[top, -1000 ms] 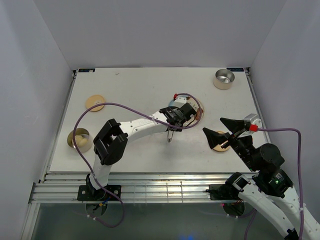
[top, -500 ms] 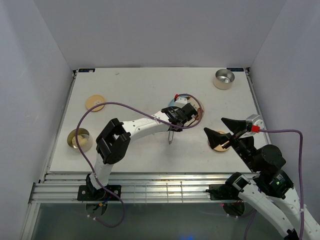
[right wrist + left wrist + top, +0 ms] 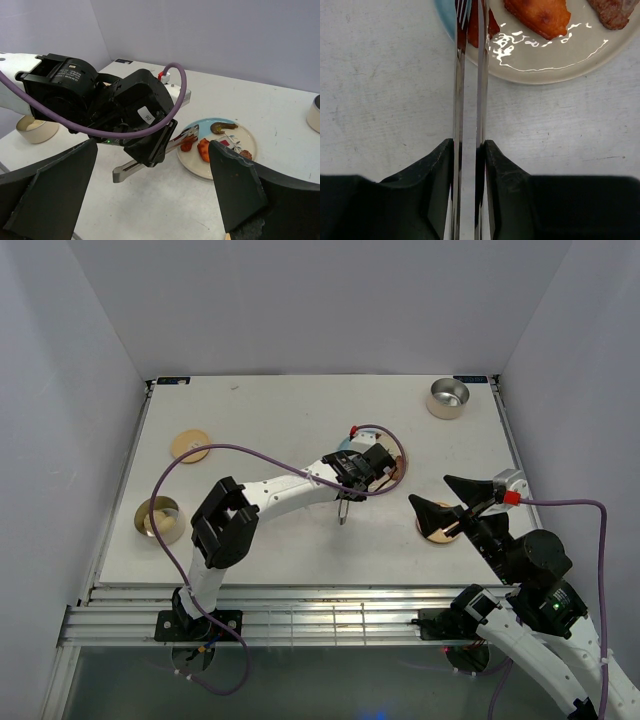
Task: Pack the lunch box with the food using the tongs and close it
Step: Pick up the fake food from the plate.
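Note:
My left gripper (image 3: 346,490) (image 3: 470,146) is shut on the silver tongs (image 3: 469,100) (image 3: 182,138), squeezing the two arms nearly together. The tongs' tips pinch a red piece of food (image 3: 476,27) (image 3: 187,146) at the near edge of the blue-and-white plate (image 3: 205,124) (image 3: 397,462). Also on the plate lie an orange piece (image 3: 540,15) (image 3: 204,149), a brown sausage (image 3: 222,127) and another brown piece (image 3: 615,12). Right of the plate, above the table, my right gripper (image 3: 443,500) (image 3: 150,200) is open and holds nothing. The lunch box shows as round metal tins at back right (image 3: 447,398) and at left (image 3: 160,520).
A round wooden lid (image 3: 190,446) lies at the back left. Another lid (image 3: 437,527) sits partly hidden under my right gripper. The left arm's purple cable (image 3: 250,455) loops over the table. The table's near edge runs just behind the arm bases.
The left gripper has squeezed the tongs tighter and shifted slightly toward the plate. The right gripper has edged slightly to the right, still open.

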{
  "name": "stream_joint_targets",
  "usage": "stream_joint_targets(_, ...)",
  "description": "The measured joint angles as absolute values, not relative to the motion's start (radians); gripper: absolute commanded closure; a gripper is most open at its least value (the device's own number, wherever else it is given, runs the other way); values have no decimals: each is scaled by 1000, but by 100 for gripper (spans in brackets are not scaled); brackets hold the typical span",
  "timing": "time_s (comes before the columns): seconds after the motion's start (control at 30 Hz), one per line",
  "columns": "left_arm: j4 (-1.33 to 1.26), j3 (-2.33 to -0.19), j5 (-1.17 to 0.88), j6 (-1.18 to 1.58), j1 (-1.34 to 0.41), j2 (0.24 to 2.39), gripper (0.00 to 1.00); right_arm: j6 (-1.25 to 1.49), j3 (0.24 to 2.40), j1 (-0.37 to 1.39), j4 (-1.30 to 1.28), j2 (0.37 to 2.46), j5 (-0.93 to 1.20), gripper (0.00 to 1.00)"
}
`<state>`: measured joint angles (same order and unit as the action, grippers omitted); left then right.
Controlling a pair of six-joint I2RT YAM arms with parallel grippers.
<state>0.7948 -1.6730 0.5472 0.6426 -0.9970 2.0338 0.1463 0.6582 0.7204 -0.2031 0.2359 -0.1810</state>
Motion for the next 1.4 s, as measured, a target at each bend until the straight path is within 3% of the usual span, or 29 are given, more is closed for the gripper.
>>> stream_joint_targets(0.5, 839, -1690, 524, 645, -1007, 2020, 48, 146, 661, 720, -208, 212, -186, 3)
stream_joint_targets(1.4, 941, -1757, 514, 674, -1032, 2043, 50, 142, 666, 720, -209, 196, -208, 3)
